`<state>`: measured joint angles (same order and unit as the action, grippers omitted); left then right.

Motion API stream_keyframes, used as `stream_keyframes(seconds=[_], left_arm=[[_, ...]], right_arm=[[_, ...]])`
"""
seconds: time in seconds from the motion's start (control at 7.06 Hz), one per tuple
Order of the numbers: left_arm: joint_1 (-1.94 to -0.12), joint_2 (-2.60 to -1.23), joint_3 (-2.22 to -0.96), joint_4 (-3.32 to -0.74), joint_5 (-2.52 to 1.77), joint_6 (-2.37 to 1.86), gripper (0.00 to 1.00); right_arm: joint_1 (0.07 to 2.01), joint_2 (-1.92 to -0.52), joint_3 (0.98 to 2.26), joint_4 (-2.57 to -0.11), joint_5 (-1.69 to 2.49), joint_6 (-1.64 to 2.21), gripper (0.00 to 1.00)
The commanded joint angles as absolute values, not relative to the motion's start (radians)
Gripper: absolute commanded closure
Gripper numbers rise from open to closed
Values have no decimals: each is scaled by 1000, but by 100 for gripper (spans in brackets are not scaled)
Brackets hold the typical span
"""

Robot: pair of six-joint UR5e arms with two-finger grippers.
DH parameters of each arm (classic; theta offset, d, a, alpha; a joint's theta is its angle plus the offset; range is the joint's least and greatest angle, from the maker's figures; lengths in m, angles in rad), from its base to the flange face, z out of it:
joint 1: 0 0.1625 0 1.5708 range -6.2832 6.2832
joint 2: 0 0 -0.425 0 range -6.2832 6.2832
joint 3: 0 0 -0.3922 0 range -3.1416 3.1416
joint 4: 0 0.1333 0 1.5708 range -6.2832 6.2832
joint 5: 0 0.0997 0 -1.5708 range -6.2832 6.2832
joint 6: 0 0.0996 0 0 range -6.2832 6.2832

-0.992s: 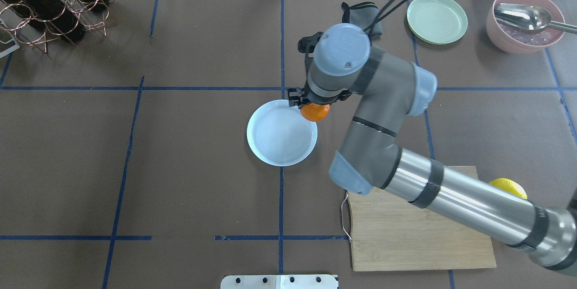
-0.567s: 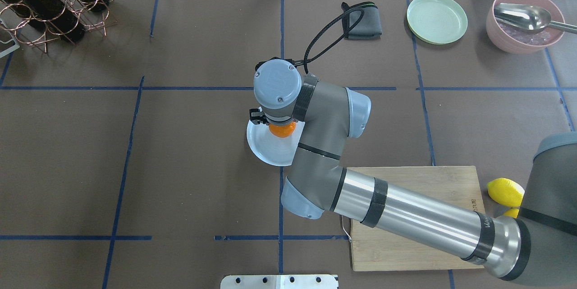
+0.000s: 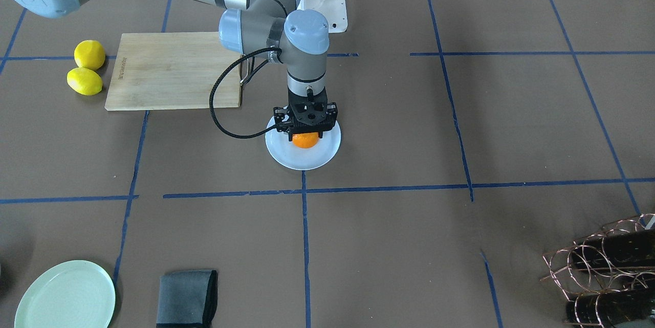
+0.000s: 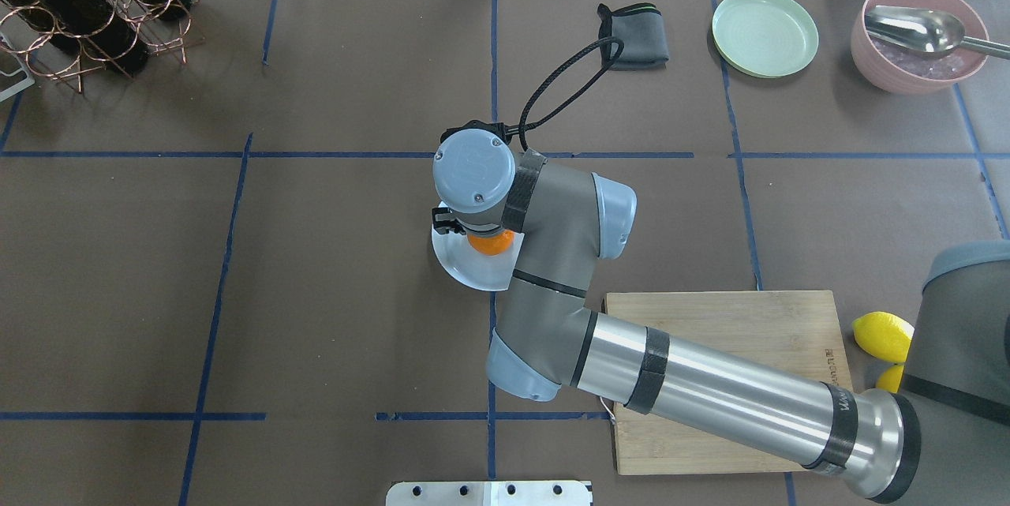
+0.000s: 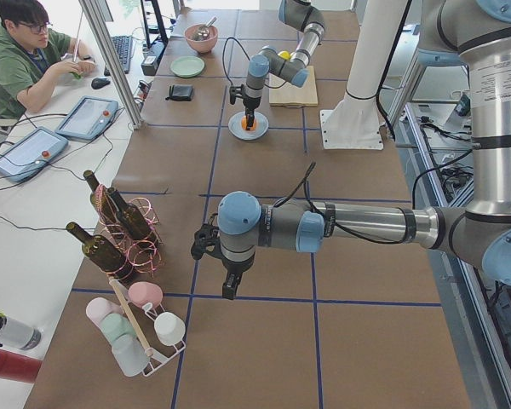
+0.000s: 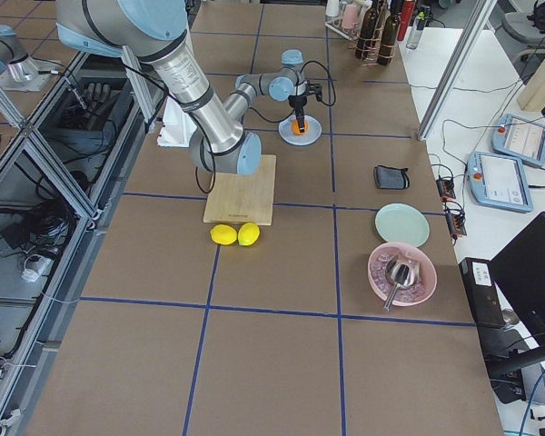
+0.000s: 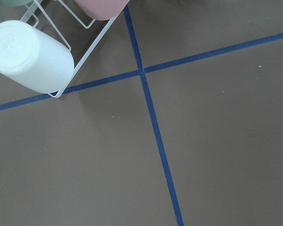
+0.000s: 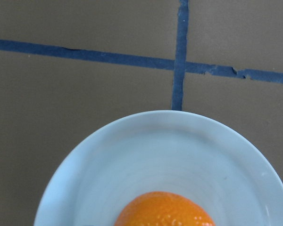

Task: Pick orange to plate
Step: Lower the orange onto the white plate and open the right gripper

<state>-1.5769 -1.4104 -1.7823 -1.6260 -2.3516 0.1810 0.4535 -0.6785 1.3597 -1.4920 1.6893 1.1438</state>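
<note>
Exterior front-facing view shows the right fingers [image 3: 292,135] letting go of the orange [image 3: 305,140], low over the plate [image 3: 286,156] so it rests inside the rim; left fingers [image 5: 227,290], can't tell
</note>
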Motion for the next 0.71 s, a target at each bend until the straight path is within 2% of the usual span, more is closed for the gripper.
stream_keyframes(seconds=[0.0,0.28,0.57], left_arm=[[-1577,-1408,-1781,-1626,-2352,181,0],[-1577,-1407,-1781,-1625,-2350,186,0],[-1577,-1405,-1776,-1615,-2352,187,0]], right_arm=[[536,-686,1419,-1502,1765,1103,0],[734,-744,1498,-1563,1967,888,0],[967,-901,1609,-1636,2154,556,0]])
